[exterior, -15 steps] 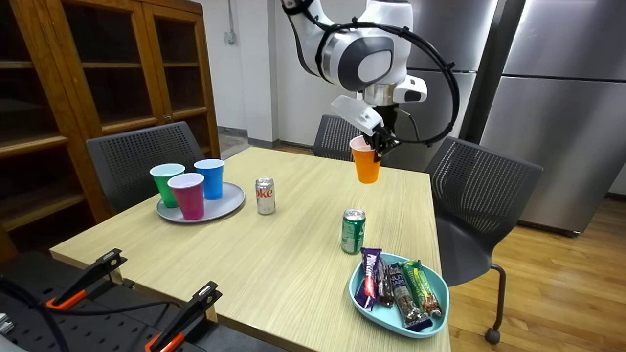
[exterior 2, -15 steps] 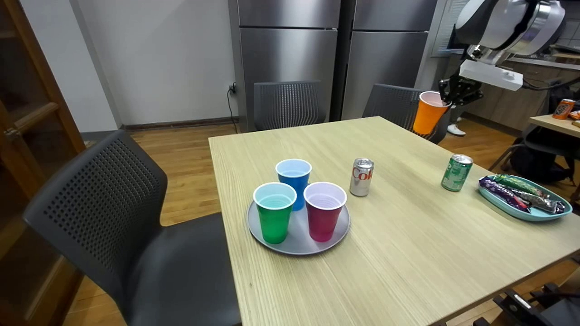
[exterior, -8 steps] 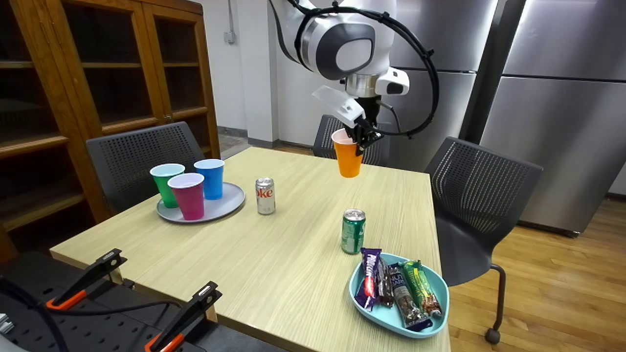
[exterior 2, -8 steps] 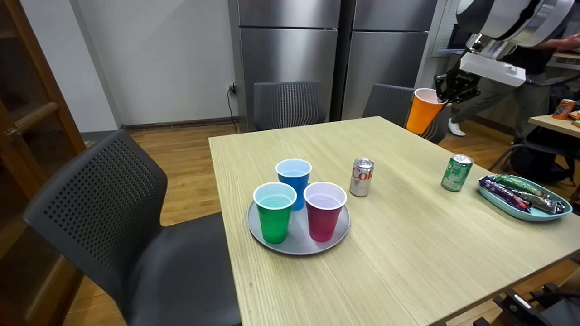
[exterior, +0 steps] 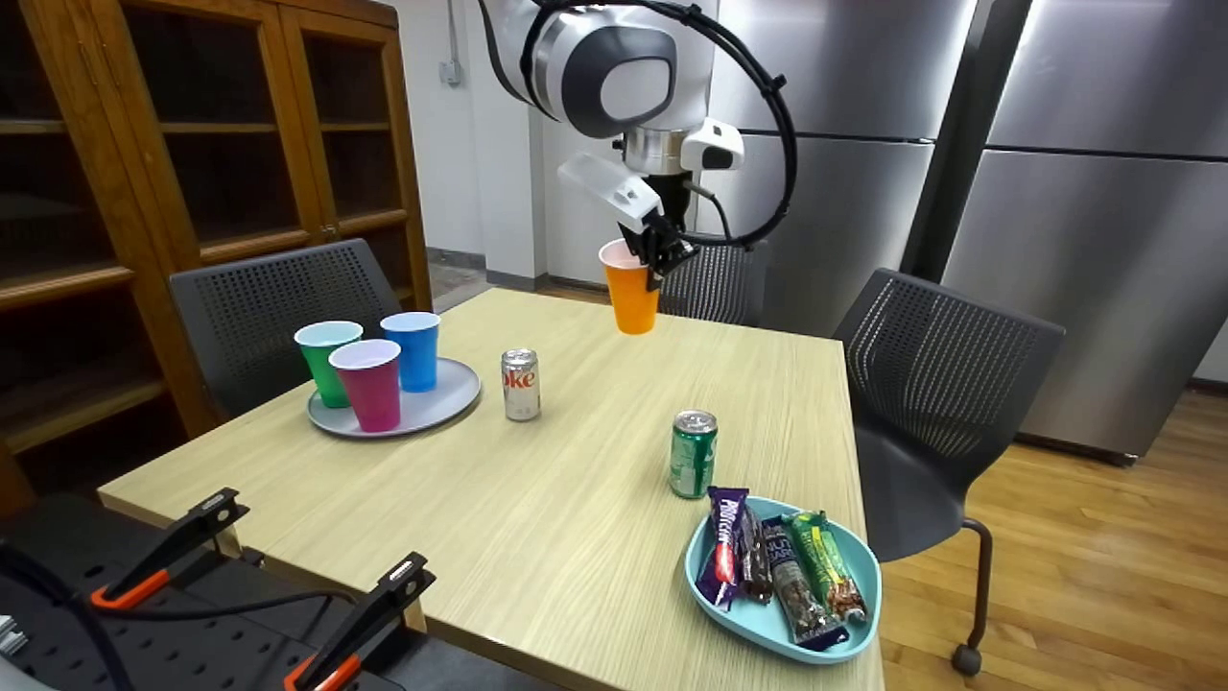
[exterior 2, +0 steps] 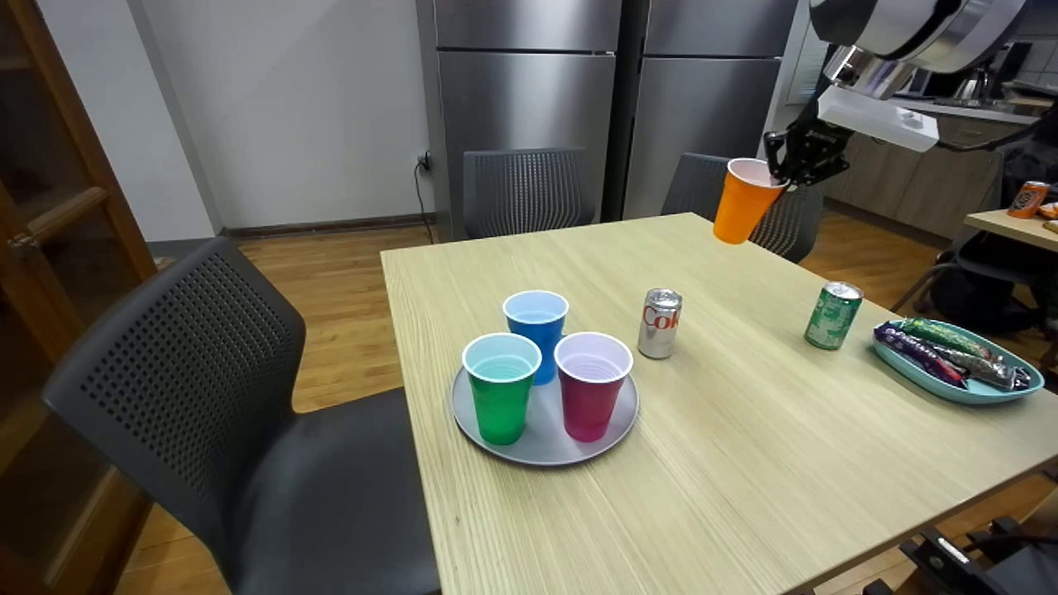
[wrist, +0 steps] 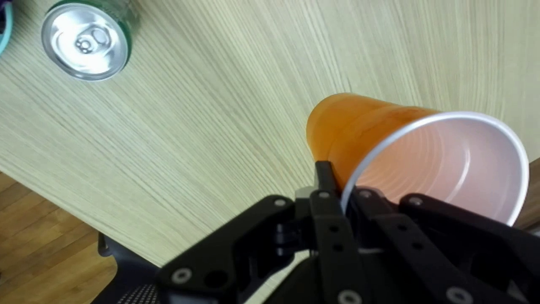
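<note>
Only the wrist view looks down into the orange cup (wrist: 415,152), its mouth turned toward four o'clock, and shows the gripper (wrist: 344,185) clenched on the cup's wall at the rim — one finger inside, one out. There the green can (wrist: 84,42) stands upright on the table (wrist: 190,139) toward ten o'clock. Both exterior views give the turquoise bowl (exterior: 753,624) whole, with wrapped bars (exterior: 796,576) inside, toward four or five o'clock from the cup; the wrist view catches a mere sliver of it. Both exterior views also show, toward seven or eight o'clock, the silver can (exterior: 521,384) and the grey plate (exterior: 446,395) bearing a green cup (exterior: 331,369), a magenta cup (exterior: 372,393) and a blue cup (exterior: 415,350). An orange can (exterior 2: 1027,200) on a farther table (exterior 2: 1012,227) shows in an exterior view alone. In an exterior view the arm (exterior 2: 905,33) reaches in from between one and two o'clock, wrist bent so the gripper slants toward seven — the cup held base-down, tilted, up off the table.
</note>
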Robot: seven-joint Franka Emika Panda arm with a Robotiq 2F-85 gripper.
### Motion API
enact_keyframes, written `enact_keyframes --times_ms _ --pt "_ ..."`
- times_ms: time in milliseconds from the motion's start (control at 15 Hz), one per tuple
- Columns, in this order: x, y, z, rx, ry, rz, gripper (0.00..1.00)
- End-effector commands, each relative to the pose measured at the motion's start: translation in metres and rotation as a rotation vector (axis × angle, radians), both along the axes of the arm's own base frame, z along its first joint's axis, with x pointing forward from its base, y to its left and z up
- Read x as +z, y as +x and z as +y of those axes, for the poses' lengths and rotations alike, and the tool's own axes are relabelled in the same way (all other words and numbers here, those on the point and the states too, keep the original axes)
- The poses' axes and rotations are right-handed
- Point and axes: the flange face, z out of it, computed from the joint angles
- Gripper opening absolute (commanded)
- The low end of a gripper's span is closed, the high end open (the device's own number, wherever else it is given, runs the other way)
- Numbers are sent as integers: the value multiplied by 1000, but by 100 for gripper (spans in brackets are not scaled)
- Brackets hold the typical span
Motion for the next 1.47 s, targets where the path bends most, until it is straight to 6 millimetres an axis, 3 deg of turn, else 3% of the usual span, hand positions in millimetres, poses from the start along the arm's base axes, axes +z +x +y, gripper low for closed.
enact_keyframes --times_ms 0,400,933,1400 --pt "11 -10 34 63 -2 10 1" --pt "14 -18 85 158 7 34 1" --pt "18 -31 129 244 1 61 1" --pt "10 -37 161 306 -11 90 1"
